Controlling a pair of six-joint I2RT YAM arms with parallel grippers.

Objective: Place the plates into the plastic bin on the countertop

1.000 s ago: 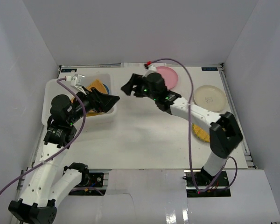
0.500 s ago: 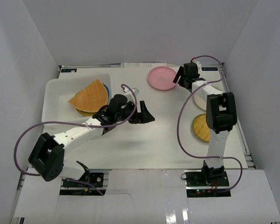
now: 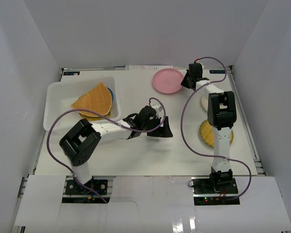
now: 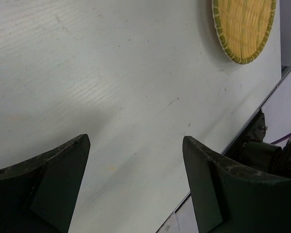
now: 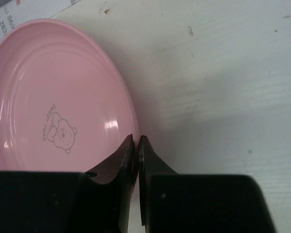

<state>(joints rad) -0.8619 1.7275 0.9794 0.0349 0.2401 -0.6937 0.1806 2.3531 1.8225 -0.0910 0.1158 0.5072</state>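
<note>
My right gripper (image 5: pixel 137 141) has its fingers pressed almost together at the edge of the round pink plastic plate (image 5: pixel 48 97). They seem to pinch its rim, though the view is too tight to be sure. That plate lies on the flat white countertop (image 3: pixel 136 155), well right of the shallow white plastic bin (image 3: pixel 56 104). My left gripper (image 4: pixel 135 145) hangs with fingers spread wide over bare surface, right of the bin. Inside the bin a fan-shaped orange woven dish (image 3: pixel 94 99) lies over a blue plate (image 3: pixel 112 93). A round woven bamboo dish (image 4: pixel 245 29) sits far right of the bin.
</note>
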